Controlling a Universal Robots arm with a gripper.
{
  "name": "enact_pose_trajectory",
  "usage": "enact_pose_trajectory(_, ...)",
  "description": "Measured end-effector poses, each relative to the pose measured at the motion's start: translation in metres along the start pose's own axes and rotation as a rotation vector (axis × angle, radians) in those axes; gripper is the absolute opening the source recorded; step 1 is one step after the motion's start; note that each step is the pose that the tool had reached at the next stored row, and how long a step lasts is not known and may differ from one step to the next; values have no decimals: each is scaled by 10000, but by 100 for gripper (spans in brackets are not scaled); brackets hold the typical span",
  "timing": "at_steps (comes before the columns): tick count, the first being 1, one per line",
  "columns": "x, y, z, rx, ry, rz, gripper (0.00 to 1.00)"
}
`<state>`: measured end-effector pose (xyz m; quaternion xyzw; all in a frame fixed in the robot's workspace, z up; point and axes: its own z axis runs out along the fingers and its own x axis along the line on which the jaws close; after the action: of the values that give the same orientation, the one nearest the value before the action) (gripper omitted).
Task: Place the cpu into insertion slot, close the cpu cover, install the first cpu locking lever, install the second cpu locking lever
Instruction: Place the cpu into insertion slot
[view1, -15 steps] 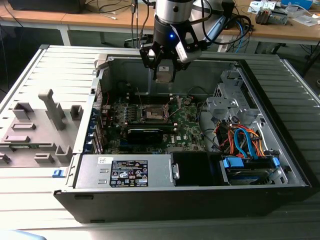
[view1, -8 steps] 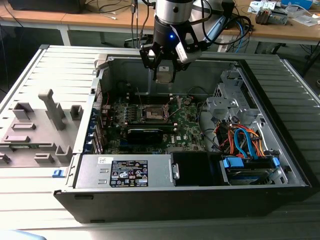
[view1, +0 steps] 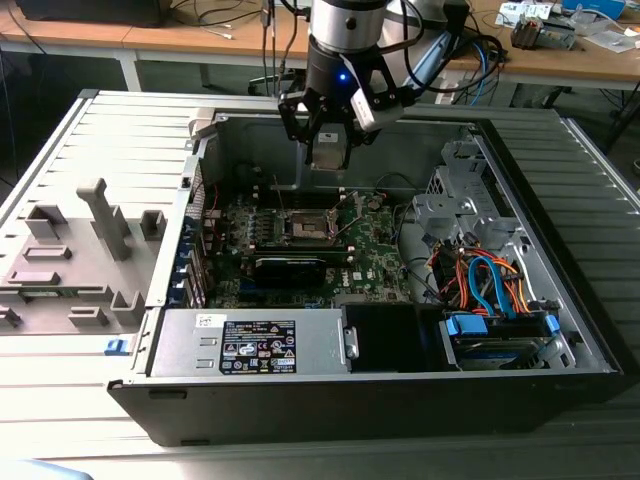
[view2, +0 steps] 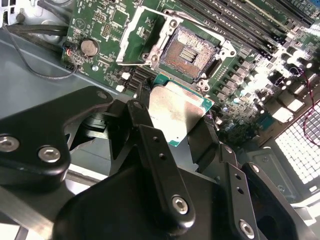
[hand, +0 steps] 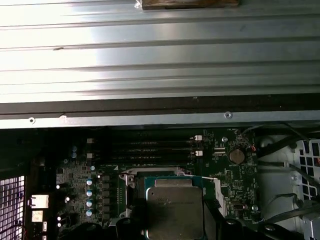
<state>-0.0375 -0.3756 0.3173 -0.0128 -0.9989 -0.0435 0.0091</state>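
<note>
**Cpu gripped above the open socket, not yet seated**

My gripper (view2: 172, 125) is closed on the cpu (view2: 181, 112), pinching it by two opposite edges with the silvery top facing the wrist cameras. In the exterior view it hangs well above the motherboard (view1: 375, 255), inside the open computer case (view1: 520, 380). The insertion slot (view2: 191, 52) lies bare beneath it, apart from the chip and a little off to one side. The cpu cover (view2: 128, 37) is swung open just beside it.

I cannot tell whether the chip sits square to the socket. If it is offset or rotated, a descent could land a corner on the metal rim or on the contact field and damage it. The edge-only hold could also let the chip slip or twist. The raised cover stands near the path, and the gripper could clip it.
</note>
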Motion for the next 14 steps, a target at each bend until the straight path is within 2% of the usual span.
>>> enact_pose_trajectory(6, 1, -35, 7, -1, -1, 0, 55)
enact_pose_trajectory(14, 1, -38, 6, 1, -2, 18, 55)
